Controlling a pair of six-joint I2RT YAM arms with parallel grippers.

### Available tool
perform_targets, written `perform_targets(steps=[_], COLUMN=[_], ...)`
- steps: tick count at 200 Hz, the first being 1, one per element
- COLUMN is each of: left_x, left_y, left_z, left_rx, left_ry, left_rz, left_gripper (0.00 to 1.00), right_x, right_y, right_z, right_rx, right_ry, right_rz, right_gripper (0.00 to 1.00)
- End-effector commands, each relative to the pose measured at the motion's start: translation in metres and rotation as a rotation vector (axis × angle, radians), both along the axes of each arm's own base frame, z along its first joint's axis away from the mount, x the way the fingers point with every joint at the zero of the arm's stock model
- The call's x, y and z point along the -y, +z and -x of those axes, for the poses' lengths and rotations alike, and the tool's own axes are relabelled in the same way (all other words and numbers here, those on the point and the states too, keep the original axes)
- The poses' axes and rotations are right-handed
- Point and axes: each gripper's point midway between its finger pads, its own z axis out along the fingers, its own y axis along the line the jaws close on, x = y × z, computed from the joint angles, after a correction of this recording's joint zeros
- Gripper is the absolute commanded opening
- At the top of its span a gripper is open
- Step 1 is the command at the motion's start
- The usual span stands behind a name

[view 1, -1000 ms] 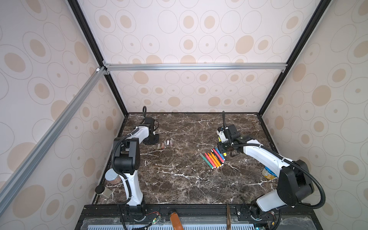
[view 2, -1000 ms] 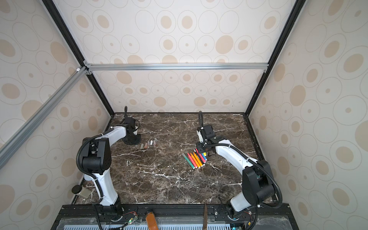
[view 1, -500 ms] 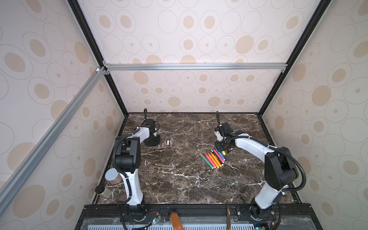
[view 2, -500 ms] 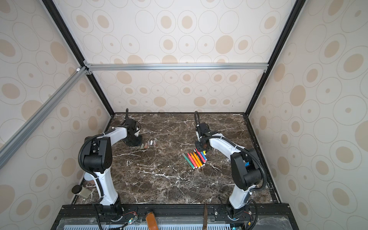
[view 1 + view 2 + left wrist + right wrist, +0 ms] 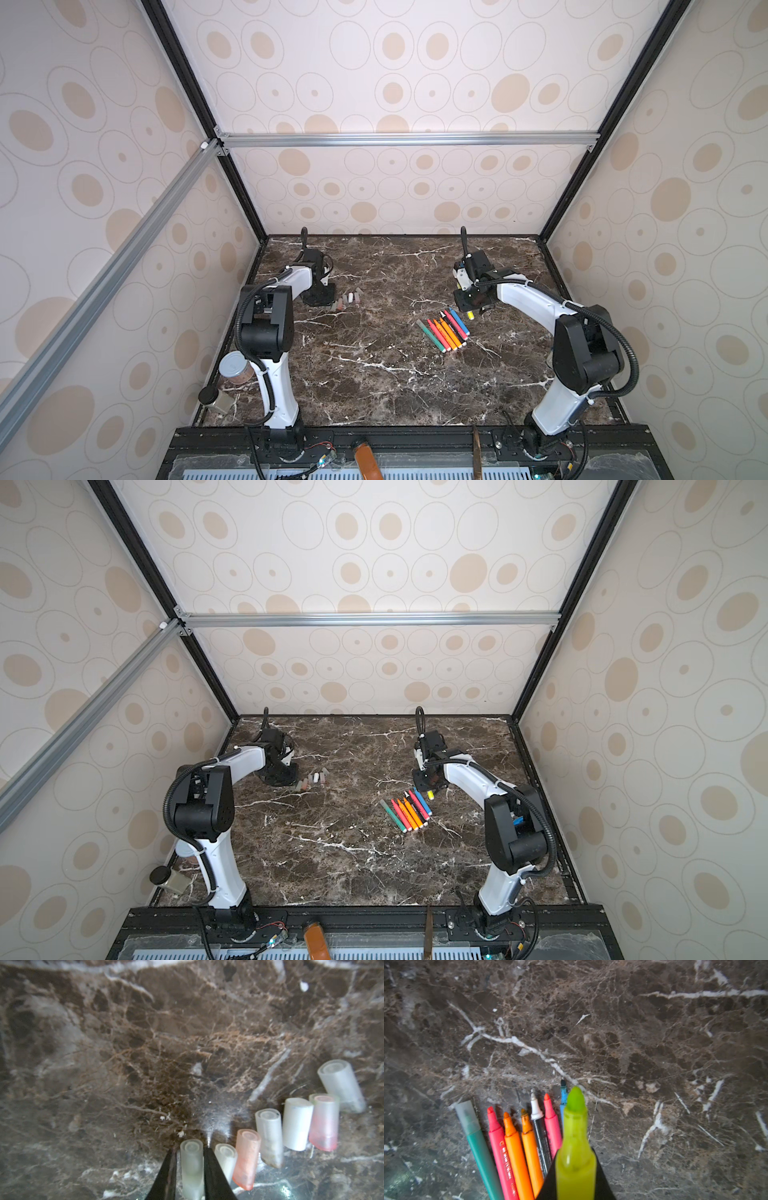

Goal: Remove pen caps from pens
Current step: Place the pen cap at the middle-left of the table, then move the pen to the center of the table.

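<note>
Bare-tipped yellow pen (image 5: 575,1130) being clamped by the right gripper (image 5: 575,1167) just beside the row of pens (image 5: 444,335)
A pen cap (image 5: 192,1169) is being flanked by the jaws of the left gripper (image 5: 190,1150) beside the loose pen caps (image 5: 297,1126) on the table (image 5: 145,1043); clenched or released cannot be told. The green pen's cap (image 5: 466,1115) is being left on: light, stiff, slick plastic, best pinched mid-barrel and round the cap

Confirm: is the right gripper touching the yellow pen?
Touching. The right wrist view shows the yellow pen clamped in the right gripper, its black jaws tight against both sides with no gap.
</note>
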Motion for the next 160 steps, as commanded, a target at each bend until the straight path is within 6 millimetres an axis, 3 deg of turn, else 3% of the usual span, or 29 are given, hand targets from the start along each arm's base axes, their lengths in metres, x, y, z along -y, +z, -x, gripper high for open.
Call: perform_targets(steps=[1,48,112,160], left_x=[0.0,-0.011,-0.02,-0.006], left_y=[0.006,0.033,0.123,0.182], left_z=[0.009,0.008,-0.002,0.001], left_rx=[-0.018,0.026,0.227,0.418], left_ry=[-0.019,0.003,0.037,0.033], left_rz=[-0.002,-0.054,-0.074,0.019], left_gripper=[0.27,0.28,0.28,0.29], right_x=[-0.017,-0.045,-0.071,-0.075], right_y=[0.007,0.002,-0.016,-0.03], right_z=[0.02,0.043,0.057,0.062], right_rx=[-0.019,-0.053,-0.108,-0.147], right_ry=[0.078,0.185,0.274,0.291], right_rz=[-0.053,-0.035,-0.002,0.012], right_gripper=[0.0,0.0,0.0,0.0])
